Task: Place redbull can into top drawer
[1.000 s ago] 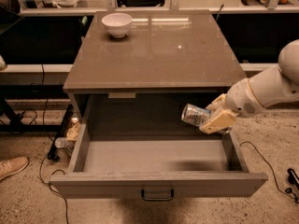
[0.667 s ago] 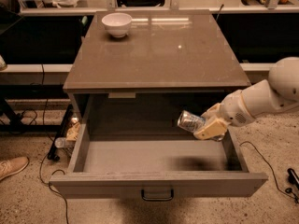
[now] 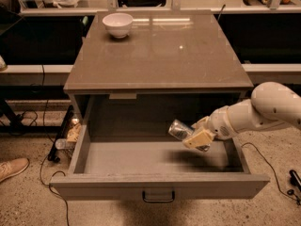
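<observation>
One: Most of the view is taken up by what, reckoned from the top drawer (image 3: 160, 185)?
Two: By the grey-brown cabinet (image 3: 155, 55) directly above the drawer. The drawer is pulled out toward the camera, and its bare floor is exposed.
One: What is seen next in size?
Two: The white robot arm (image 3: 263, 109), stretched in over the drawer's right wall from outside. A white bowl (image 3: 117, 24) is set on the cabinet top, well behind the drawer and toward its left side.
One: Where is the gripper (image 3: 198, 138) placed?
Two: It is held inside the drawer's opening, right of the drawer's middle and above its floor. A dark shadow is cast on the floor beneath it.
One: How are its fingers set?
Two: They are pinched on the redbull can (image 3: 178, 129). The can is held tilted, nearly on its side. Its shiny round end is turned toward the drawer's left wall, and its other end is hidden by the tan fingers.
One: So where exactly is the can found?
Two: It is held in the air over the drawer's floor, sticking out of the gripper on the side nearer the drawer's centre.
One: And the smallest thing?
Two: The dark handle (image 3: 158, 197), fixed at the centre of the drawer's front panel.
</observation>
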### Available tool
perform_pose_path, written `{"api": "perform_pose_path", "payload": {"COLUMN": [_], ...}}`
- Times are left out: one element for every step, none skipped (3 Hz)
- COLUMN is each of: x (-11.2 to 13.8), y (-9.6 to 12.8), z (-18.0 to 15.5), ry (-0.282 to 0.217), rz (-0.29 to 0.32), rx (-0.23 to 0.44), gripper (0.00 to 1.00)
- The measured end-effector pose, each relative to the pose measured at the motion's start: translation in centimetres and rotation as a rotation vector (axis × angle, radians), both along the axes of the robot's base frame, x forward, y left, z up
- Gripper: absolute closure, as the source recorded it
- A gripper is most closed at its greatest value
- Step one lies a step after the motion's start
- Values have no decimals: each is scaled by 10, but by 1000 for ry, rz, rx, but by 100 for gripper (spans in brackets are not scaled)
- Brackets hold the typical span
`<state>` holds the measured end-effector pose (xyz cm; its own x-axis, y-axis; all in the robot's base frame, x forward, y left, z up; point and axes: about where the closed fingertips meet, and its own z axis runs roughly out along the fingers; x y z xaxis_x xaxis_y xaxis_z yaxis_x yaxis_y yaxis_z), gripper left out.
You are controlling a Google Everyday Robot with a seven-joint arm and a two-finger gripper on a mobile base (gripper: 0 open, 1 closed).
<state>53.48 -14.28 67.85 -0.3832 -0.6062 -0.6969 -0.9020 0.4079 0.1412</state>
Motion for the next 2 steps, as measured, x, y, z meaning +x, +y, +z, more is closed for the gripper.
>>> {"api": "perform_pose_path", "payload": {"x": [1,2], "y": [14,23], "z": [-20,-34], "ry": [26,42], "rz": [-45,-68], "rx": [49,90], "gripper": [81,58]}}
